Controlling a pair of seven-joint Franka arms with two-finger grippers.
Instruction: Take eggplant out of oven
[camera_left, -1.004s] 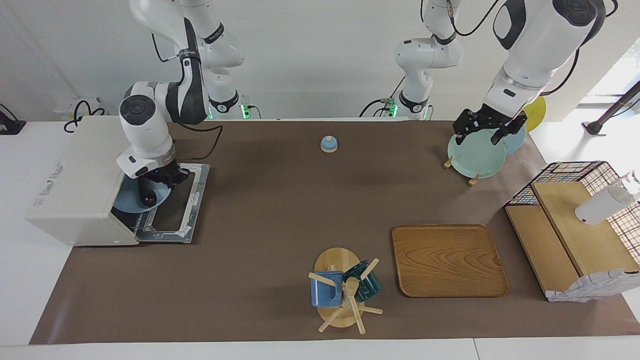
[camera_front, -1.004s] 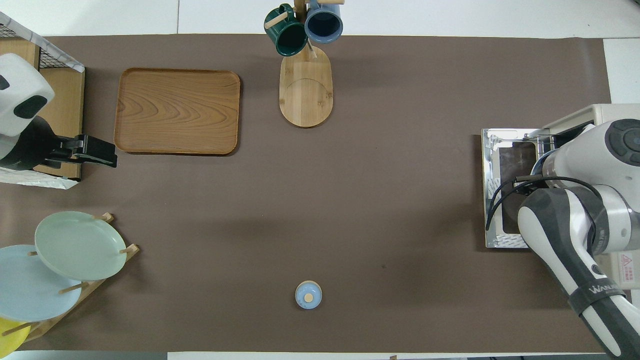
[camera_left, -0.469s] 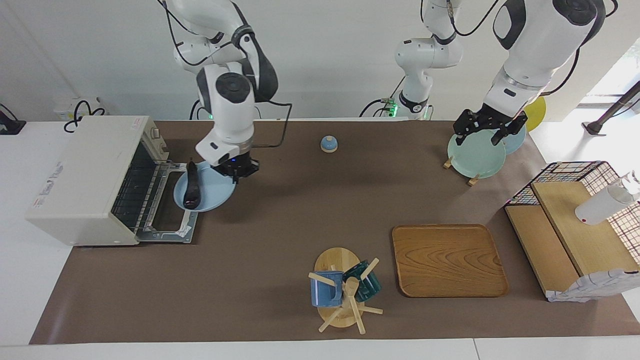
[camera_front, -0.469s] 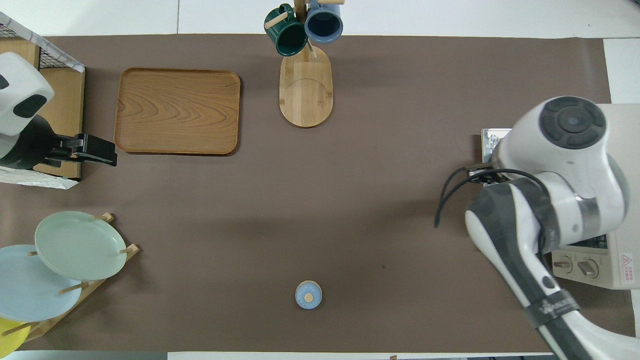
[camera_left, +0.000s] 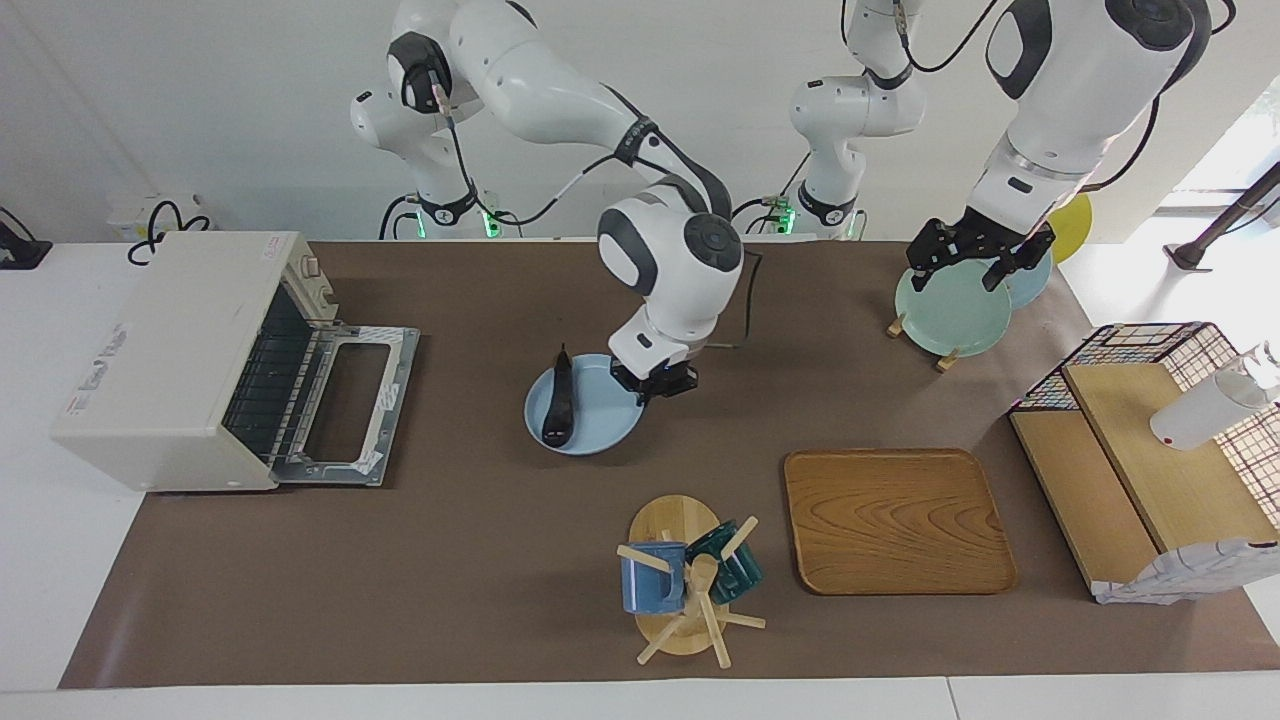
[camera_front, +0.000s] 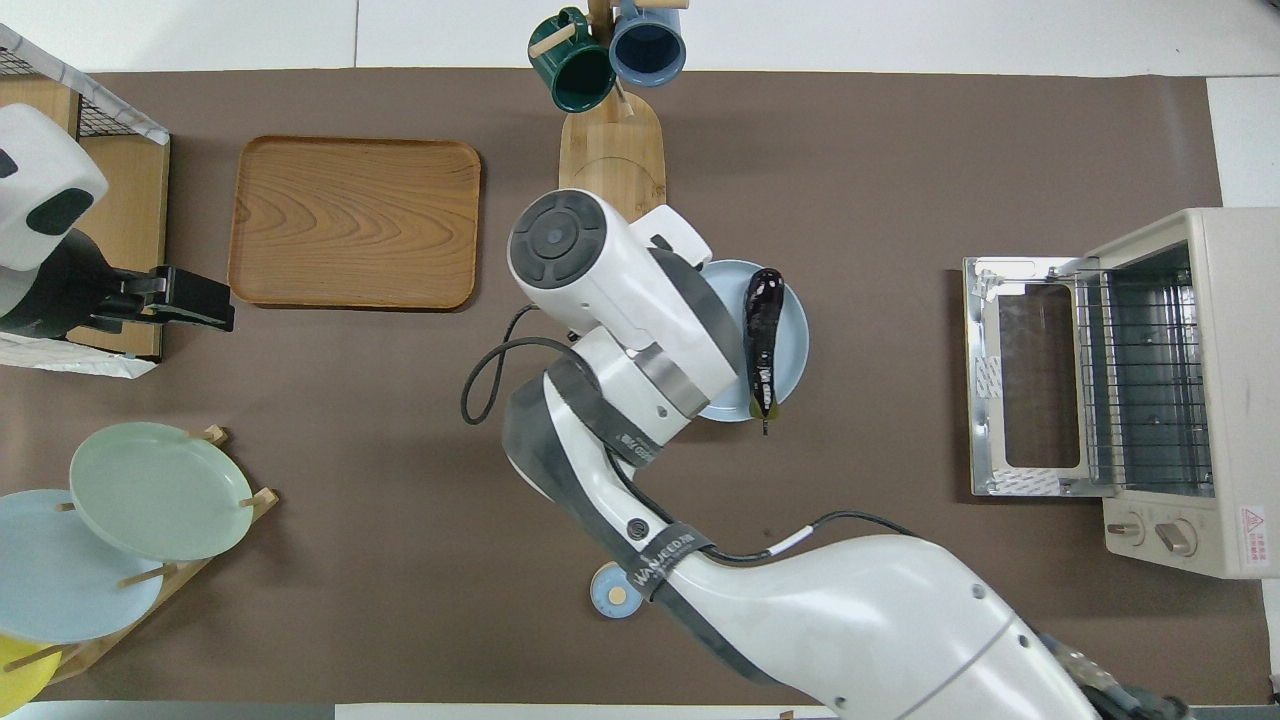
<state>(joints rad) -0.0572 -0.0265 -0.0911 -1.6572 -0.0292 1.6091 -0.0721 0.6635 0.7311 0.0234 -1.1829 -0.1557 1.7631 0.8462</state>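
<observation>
The dark purple eggplant (camera_left: 558, 408) (camera_front: 762, 335) lies on a light blue plate (camera_left: 592, 432) (camera_front: 793, 345) at the middle of the mat, outside the oven. My right gripper (camera_left: 655, 385) is shut on that plate's rim; in the overhead view the wrist hides it. The plate hangs above the mat as I carry it. The cream-white oven (camera_left: 165, 350) (camera_front: 1225, 300) stands at the right arm's end of the table. Its door (camera_left: 345, 405) (camera_front: 1020, 375) is folded down, and only the wire rack shows inside. My left gripper (camera_left: 975, 262) (camera_front: 215, 312) waits open between the plate rack and the wooden tray.
A mug tree (camera_left: 685, 585) with two mugs and a wooden tray (camera_left: 895, 520) lie farther from the robots than the blue plate. A small blue bell (camera_left: 657, 288) sits nearer to them. The rack's green plate (camera_left: 950, 315) and a wire basket (camera_left: 1150, 345) with boards are at the left arm's end.
My right arm has drawn the blue plate with the eggplant out of the oven and carried it to the middle of the mat. The left arm has not moved.
</observation>
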